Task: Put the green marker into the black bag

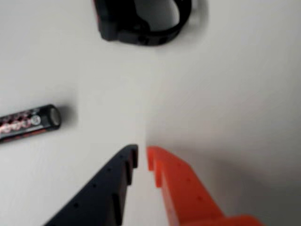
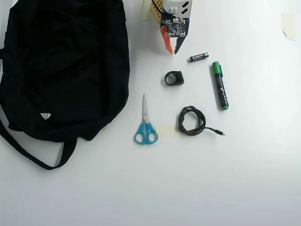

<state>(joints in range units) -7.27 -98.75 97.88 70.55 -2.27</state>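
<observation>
The gripper (image 1: 142, 157) carries one black and one orange finger; the jaws stand almost together, with only a thin slit between the tips, and they pinch nothing. In the overhead view the gripper (image 2: 172, 50) sits at 12 o'clock on the table (image 2: 235, 179), tips pointing toward 6 o'clock, with the arm folded back close to its base. Just beyond the tips lies a small black ring-shaped part (image 2: 174, 78), and at 3 o'clock from the tips lies a battery (image 2: 199, 57). The green marker (image 2: 220, 85) rests flat farther out at about 4 o'clock, long axis running from 12 to 6 o'clock, cap end uppermost. The black bag (image 2: 66, 66) fills the 9 o'clock side, well apart from the marker. The step in hand is judged to be the reach: the jaws should spread first, then descend across the barrel at mid-length, clear of the battery.
</observation>
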